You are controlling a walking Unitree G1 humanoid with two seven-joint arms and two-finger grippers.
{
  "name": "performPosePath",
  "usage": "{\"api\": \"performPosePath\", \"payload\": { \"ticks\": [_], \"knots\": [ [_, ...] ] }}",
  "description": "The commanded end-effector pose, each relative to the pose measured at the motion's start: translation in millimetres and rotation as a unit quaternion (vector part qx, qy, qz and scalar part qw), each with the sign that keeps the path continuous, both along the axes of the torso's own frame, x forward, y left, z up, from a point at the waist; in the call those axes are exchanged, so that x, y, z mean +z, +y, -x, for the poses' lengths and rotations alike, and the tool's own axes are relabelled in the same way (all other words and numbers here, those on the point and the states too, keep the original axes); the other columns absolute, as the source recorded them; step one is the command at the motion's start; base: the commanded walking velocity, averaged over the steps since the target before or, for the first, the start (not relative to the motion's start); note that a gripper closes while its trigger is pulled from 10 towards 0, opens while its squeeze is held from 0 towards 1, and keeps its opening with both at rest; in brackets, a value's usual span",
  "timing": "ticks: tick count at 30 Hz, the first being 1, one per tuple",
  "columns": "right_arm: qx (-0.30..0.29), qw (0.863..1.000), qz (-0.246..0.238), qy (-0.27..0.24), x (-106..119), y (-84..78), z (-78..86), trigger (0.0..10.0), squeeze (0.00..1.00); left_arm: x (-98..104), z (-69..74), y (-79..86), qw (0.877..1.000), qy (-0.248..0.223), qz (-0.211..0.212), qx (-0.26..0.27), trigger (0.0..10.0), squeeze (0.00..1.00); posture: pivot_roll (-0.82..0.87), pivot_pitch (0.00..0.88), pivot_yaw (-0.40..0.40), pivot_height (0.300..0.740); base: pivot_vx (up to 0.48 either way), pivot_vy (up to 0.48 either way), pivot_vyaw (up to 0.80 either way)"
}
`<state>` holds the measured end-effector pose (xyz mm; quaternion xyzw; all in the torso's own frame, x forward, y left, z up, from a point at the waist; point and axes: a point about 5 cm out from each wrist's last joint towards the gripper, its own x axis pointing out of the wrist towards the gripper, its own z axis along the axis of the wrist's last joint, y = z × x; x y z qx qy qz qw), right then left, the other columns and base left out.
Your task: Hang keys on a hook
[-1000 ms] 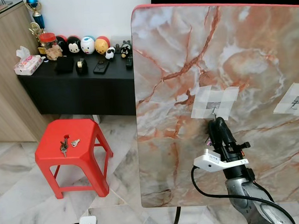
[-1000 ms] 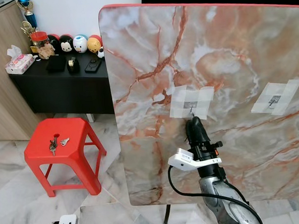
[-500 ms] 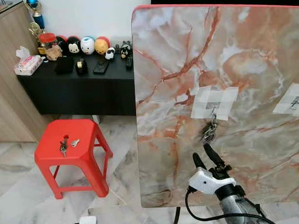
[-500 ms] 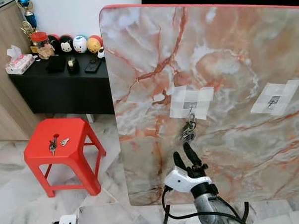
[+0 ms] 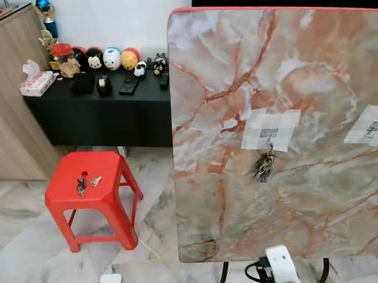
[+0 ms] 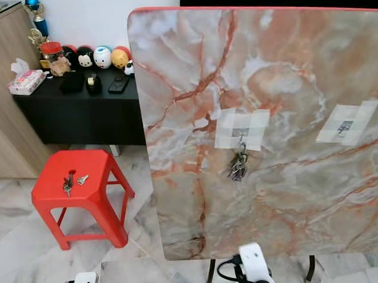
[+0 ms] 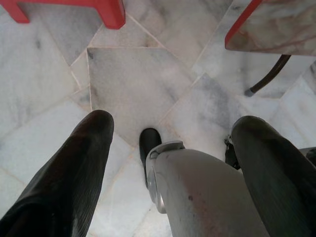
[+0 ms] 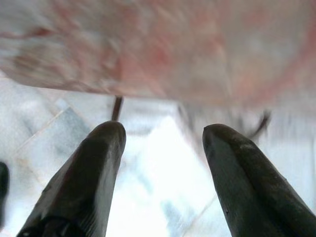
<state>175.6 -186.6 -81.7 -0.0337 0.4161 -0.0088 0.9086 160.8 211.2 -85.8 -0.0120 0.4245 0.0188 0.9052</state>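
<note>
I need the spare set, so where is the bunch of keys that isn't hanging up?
The loose keys lie on top of the red stool, on the robot's left, in front of the black side table.

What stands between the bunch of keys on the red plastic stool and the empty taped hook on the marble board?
The other taped hook, with keys hanging from it. The loose keys lie on the red plastic stool; the free taped hook sits bare on the upright marble board, beside the hook holding keys.

no readable text, tissue pack print perhaps too small
</note>
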Motion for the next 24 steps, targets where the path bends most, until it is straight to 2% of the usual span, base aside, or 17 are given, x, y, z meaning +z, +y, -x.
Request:
{"api": "performPosePath", "payload": {
  "ticks": [1, 4, 7, 8, 12, 15, 18, 24],
  "knots": [
    [-0.044, 0.999, -0.02, 0.015, -4, -4.2, 6.9, 10.0, 0.0, -3, 6.3, 1.8, 1.0, 0.016, -0.004, -0.003, 10.0, 0.0, 0.07, 0.038, -0.062, 0.74, 0.0, 0.0, 0.0],
    [-0.08, 0.994, -0.034, 0.072, -15, -7.8, 26.8, 10.0, 0.0, -3, 7.3, 2.7, 1.0, 0.018, -0.006, -0.006, 10.0, 0.0, 0.07, 0.032, -0.056, 0.74, 0.0, 0.0, 0.0],
    [-0.105, 0.99, -0.032, 0.09, -18, -11.0, 34.0, 10.0, 0.0, -3, 7.6, 2.7, 1.0, 0.018, -0.007, -0.007, 10.0, 0.0, 0.08, 0.027, -0.058, 0.74, 0.0, 0.0, 0.0],
    [-0.151, 0.982, -0.035, 0.104, -20, -15.2, 38.5, 10.0, 0.0, -3, 7.3, 2.6, 1.0, 0.015, -0.007, -0.006, 10.0, 0.0, 0.08, 0.024, -0.059, 0.74, 0.0, 0.0, 0.0],
    [-0.123, 0.987, -0.043, 0.092, -17, -9.7, 28.9, 10.0, 0.0, -3, 6.7, 2.4, 1.0, 0.014, -0.007, -0.007, 10.0, 0.0, 0.08, 0.016, -0.056, 0.74, 0.0, 0.0, 0.0],
    [-0.141, 0.985, -0.055, 0.084, -16, -8.1, 24.5, 10.0, 0.0, -3, 6.4, 2.0, 1.0, 0.014, -0.007, -0.008, 10.0, 0.0, 0.08, 0.01, -0.056, 0.74, 0.0, 0.0, 0.0],
    [-0.119, 0.988, -0.044, 0.087, -15, -6.9, 22.0, 10.0, 0.0, -3, 7.0, 1.0, 1.0, 0.016, -0.006, -0.007, 10.0, 0.0, 0.08, 0.0, -0.058, 0.74, 0.0, 0.0, 0.0],
    [-0.129, 0.987, -0.049, 0.086, -15, -7.9, 22.5, 10.0, 0.0, -4, 7.7, -2.5, 1.0, 0.02, 0.0, 0.0, 10.0, 0.0, 0.08, 0.0, -0.061, 0.74, 0.0, 0.0, 0.0]
  ]
}}
